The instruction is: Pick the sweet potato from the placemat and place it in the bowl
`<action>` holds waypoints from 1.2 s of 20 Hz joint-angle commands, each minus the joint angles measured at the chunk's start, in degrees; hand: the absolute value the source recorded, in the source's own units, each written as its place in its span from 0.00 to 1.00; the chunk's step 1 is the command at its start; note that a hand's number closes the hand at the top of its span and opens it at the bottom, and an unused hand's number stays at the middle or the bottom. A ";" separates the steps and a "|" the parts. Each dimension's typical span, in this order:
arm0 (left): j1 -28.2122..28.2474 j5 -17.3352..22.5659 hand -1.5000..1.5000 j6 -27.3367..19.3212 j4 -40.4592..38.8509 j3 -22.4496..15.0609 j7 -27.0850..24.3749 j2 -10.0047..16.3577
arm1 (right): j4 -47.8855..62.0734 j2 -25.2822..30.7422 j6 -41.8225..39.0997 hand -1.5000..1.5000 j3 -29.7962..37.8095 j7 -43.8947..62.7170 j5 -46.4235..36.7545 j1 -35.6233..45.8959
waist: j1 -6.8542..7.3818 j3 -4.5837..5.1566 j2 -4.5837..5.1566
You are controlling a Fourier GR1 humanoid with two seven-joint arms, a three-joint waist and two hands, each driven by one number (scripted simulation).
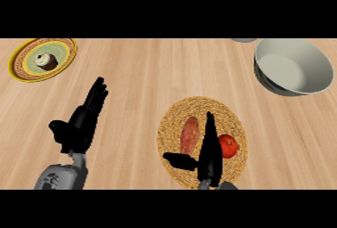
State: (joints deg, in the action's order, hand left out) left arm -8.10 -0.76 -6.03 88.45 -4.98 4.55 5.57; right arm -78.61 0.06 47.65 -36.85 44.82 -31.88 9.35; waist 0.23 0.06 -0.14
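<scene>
1. The fingers (211, 127) of the right hand (209, 156) are straight, with the thumb spread out to the left, and they hold nothing. They lie over the placemat (197, 103), with the sweet potato (189, 133) just to their left and the tomato (228, 146) just to their right.
2. Closing from here could brush or catch the tomato, because it sits so close to the fingers.
3. The sweet potato is long and tapered, so a pinch near its near end may let it pivot or slip onto the mat.
4. The bowl (293, 67) stands far right, well apart, and its raised rim could clip a low carry.
5. The left hand (79, 124) rests open at the left, fingers up, and poses no likely hazard.
</scene>
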 commanded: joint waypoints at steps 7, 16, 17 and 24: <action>-0.82 -0.44 0.50 1.65 -4.34 2.07 -3.45 -0.58 | 6.27 -0.06 -1.94 1.00 -1.89 -6.73 5.68 0.08 | -0.16 -0.06 0.18; 1.21 -0.90 0.50 1.69 3.71 0.61 3.08 -0.83 | 12.37 -0.03 -5.82 1.00 -2.70 -11.45 9.40 8.71 | 0.27 -0.08 0.14; 0.39 -0.24 0.50 3.03 0.41 2.06 0.06 0.09 | 16.93 -0.02 -2.85 1.00 -4.77 -13.31 12.48 10.76 | 0.45 -0.08 0.25; 0.74 -1.45 0.50 1.87 0.37 0.45 -0.69 -1.75 | 13.83 8.11 -24.34 1.00 12.28 -26.33 21.20 21.29 | 0.56 -0.10 0.37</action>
State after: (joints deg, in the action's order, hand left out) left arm -7.70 -1.95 -4.43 88.68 -3.90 4.39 4.23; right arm -67.83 5.86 30.34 -30.08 25.16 -15.69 24.86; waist 0.43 0.06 0.00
